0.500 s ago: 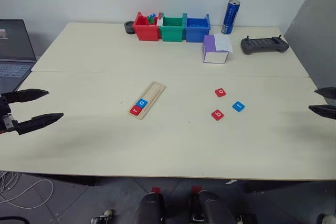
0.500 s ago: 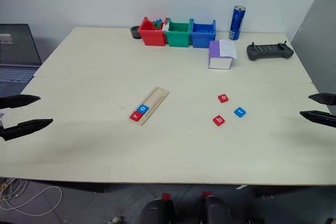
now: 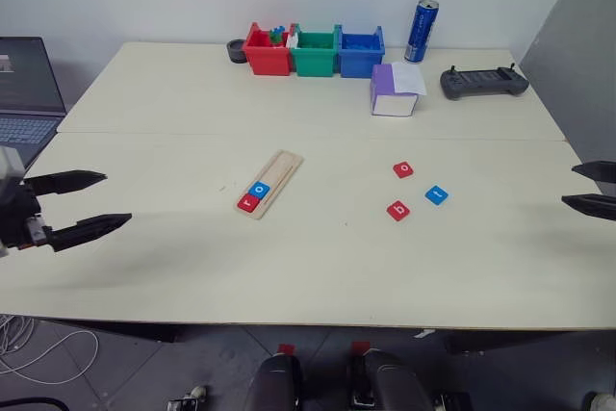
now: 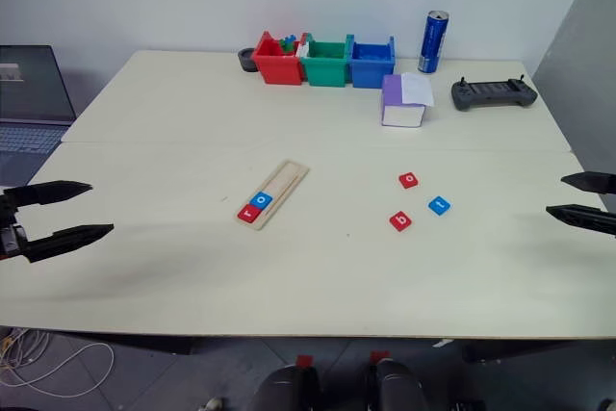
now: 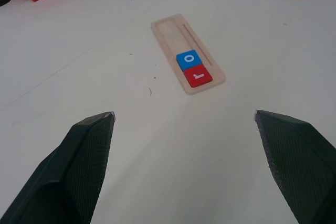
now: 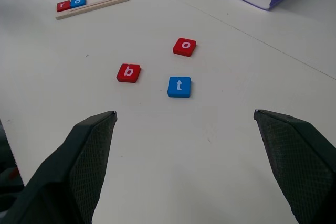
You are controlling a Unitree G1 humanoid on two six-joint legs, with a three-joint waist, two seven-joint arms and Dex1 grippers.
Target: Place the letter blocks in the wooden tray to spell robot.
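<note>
While both claws gape empty, wooden tray (image 3: 270,183) diagonal, long axis near-left to far-right.

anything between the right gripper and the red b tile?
Only the blue rounded-square t tile, just off the direct line, nearer the right gripper. Otherwise bare pale tabletop up to the red rounded-square b tile. Clearest in the right wrist view.

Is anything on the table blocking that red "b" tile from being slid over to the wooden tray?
Nothing visible does. Bare table lies between the red b tile and the wooden tray; the other loose tiles sit off that path.
</note>
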